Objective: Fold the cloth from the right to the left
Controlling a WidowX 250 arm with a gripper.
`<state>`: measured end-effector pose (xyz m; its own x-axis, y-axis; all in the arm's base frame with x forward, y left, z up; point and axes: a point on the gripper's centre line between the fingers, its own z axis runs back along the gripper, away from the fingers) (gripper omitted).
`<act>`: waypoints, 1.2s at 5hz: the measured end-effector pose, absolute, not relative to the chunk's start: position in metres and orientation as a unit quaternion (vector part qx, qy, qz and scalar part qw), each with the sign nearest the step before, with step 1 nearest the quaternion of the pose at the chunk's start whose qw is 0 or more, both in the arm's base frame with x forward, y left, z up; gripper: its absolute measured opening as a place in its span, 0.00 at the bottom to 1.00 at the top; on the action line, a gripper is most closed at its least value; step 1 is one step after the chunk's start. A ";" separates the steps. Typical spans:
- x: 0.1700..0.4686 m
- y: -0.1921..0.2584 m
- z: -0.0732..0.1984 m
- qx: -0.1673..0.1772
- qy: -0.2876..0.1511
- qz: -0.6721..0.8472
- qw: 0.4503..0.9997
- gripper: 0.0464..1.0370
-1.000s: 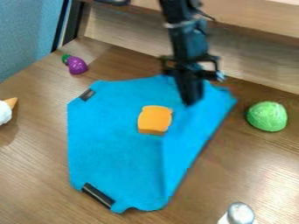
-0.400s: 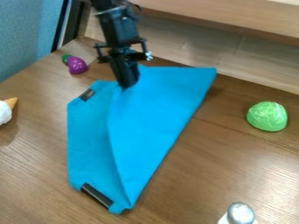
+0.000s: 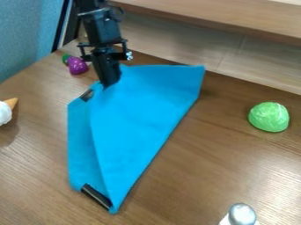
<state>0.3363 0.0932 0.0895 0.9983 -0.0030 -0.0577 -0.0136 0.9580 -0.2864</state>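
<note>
The black gripper hangs at the upper left of the cloth, its tips shut on the edge of the folded-over layer. The blue cloth lies on the table with its right part drawn over to the left. A strip of the lower layer shows along the left side, with dark patches at its upper left and lower left corners. The folded flap covers the middle, where no orange block can be seen.
A purple toy eggplant lies just left of the gripper. A green half-round toy sits at the right, a silver-topped shaker at the bottom right and a toy ice cream cone at the left edge. A wooden ledge runs behind.
The gripper has moved left, drawing the cloth's right part with it over the lower layer. The orange block that lay on the cloth is now covered.
</note>
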 end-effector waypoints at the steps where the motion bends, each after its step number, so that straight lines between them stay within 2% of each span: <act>1: 0.333 0.103 0.073 -0.135 0.052 0.008 0.989 0.01; 2: 0.330 0.112 0.050 -0.115 0.086 0.018 0.989 0.03; 3: 0.327 0.116 0.040 -0.107 0.104 0.025 0.989 0.18; 4: 0.329 0.114 0.038 -0.111 0.099 0.028 0.989 0.44; 5: 0.330 0.106 0.047 -0.118 0.082 0.034 0.989 0.78; 6: 0.336 0.089 0.072 -0.126 0.042 0.027 0.991 0.96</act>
<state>0.3358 0.0893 0.0723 0.9951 0.0432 -0.0894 -0.0642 0.9666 -0.2479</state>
